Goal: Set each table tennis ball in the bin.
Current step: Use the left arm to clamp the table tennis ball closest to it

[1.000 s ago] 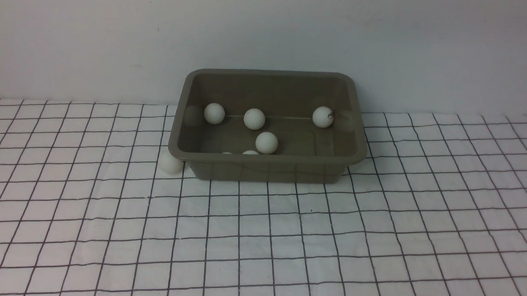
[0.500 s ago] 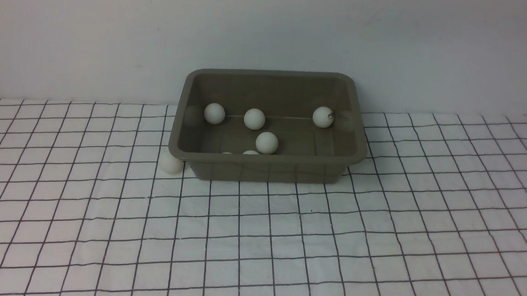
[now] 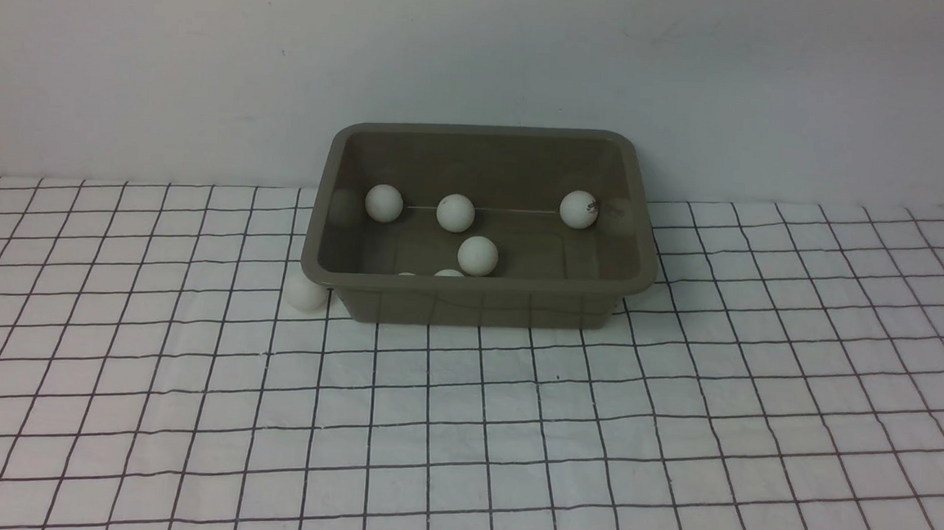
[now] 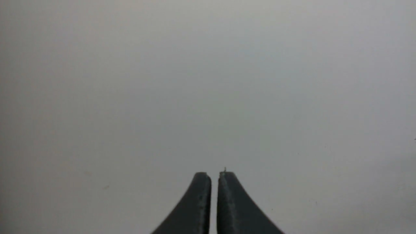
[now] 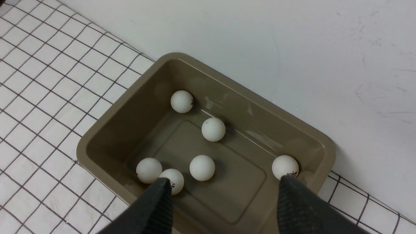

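The olive-grey bin (image 3: 478,298) stands on the checked cloth against the wall; it also shows in the right wrist view (image 5: 97,136). Several white table tennis balls lie inside it, such as one (image 3: 477,255) near the middle and one with a logo (image 5: 285,166) in a corner. One more ball (image 3: 305,292) rests on the cloth outside, touching the bin's front left corner. My right gripper (image 5: 224,185) hangs open and empty above the bin. My left gripper (image 4: 214,175) is shut on nothing and faces a bare grey surface. Neither gripper shows in the front view.
A white wall (image 3: 485,53) rises right behind the bin. The white cloth with a black grid (image 3: 511,431) covers the table in front and to both sides.
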You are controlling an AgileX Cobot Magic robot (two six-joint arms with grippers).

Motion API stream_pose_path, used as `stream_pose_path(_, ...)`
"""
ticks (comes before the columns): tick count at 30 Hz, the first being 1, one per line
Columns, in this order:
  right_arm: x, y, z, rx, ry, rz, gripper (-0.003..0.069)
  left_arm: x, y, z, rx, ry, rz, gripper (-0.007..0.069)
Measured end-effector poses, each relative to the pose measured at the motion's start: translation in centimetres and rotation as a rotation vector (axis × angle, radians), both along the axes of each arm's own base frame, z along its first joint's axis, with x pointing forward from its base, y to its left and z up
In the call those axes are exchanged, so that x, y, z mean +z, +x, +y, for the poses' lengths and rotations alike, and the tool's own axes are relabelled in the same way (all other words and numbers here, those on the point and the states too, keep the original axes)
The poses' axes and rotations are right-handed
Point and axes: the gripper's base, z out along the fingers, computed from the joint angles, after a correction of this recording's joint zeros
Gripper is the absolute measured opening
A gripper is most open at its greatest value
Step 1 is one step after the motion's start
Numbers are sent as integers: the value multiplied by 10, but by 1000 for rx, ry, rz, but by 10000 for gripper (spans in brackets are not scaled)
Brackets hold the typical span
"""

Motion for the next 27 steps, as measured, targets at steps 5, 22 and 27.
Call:
stream_pose_path(5, 1, -2, 4, 22, 43, 15, 399, 3, 11, -4, -21, 30, -12, 17)
stream_pose_path(22, 6, -8, 14, 89, 173, 61, 399, 10, 43, -10, -103, 175, -86, 17)
stream_pose_path(27, 6, -8, 14, 90, 172, 60, 399, 8, 22, -4, 22, 179, -55, 17)
